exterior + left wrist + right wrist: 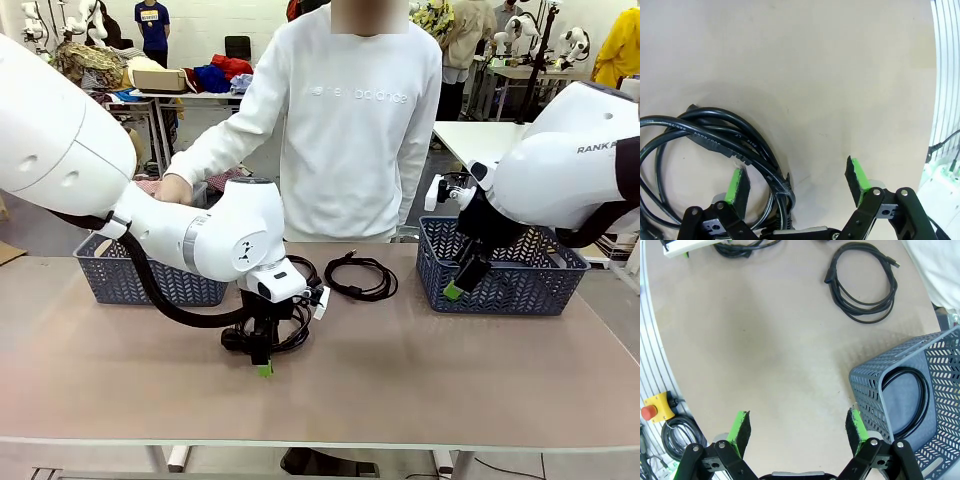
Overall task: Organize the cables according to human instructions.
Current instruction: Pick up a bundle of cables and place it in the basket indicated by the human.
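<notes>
Left claw (pixel 795 175): fingers apart, pointing down at table (pixel 420 380), clamping nothing. Edge strands of near coil (pixel 715 135) run between fingers, just beside one pad; rest of loop spreads outside, flat.

Right claw (pixel 797 422): fingers apart, empty, just beside right basket (pixel 875 385). Coil in basket (pixel 922 405) lies flat on its floor.

Middle coil (pixel 360 277): well apart from both claws, flat oval, long axis across table, plug end toward person.

- a left basket (pixel 110 280) stands on the table (pixel 400 390) at its left side, a right basket (pixel 520 290) at its right
- a middle coil (pixel 362 294) lies between them
- a front coil (pixel 720 131) lies nearer, left of it, under the left gripper (pixel 797 187)
- a third coil (pixel 927 392) lies in the right basket
</notes>
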Motion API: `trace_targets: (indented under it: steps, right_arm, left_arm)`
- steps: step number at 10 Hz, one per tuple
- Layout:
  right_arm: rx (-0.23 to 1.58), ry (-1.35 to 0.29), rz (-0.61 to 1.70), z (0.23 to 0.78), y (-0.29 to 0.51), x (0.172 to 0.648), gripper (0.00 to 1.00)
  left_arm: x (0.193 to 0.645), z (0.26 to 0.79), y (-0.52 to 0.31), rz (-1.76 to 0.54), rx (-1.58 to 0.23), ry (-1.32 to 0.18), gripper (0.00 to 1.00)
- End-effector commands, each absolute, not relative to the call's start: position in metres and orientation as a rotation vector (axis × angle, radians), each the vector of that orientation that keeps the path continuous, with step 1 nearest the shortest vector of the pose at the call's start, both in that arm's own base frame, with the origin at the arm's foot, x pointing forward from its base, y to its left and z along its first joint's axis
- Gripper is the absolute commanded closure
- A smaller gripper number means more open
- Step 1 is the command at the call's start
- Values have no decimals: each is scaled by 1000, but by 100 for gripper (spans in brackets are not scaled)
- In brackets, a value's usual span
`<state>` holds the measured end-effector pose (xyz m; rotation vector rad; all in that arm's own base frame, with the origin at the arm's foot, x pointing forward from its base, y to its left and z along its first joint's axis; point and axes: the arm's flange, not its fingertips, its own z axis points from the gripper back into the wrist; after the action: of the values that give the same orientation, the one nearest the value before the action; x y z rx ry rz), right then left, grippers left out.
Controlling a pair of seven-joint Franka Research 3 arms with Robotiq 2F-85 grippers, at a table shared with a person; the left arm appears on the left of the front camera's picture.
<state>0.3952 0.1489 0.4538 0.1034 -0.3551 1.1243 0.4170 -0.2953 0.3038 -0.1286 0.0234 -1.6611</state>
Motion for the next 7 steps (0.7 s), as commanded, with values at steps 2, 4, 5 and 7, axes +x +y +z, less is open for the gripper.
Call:
trace_targets:
  steps: [2, 4, 5, 7]
  right_arm:
    - [100, -361, 1116, 455, 149, 395, 0]
    - [100, -361, 1116, 455, 149, 395, 0]
    - [100, -361, 1116, 455, 149, 395, 0]
    - [100, -361, 1116, 455, 149, 395, 0]
  left_arm:
    - [415, 309, -291, -1612, -148, 35, 0]
    - [415, 310, -290, -1600, -124, 32, 20]
    - [415, 309, -290, -1595, -121, 30, 39]
    - [415, 309, -289, -1591, -123, 27, 59]
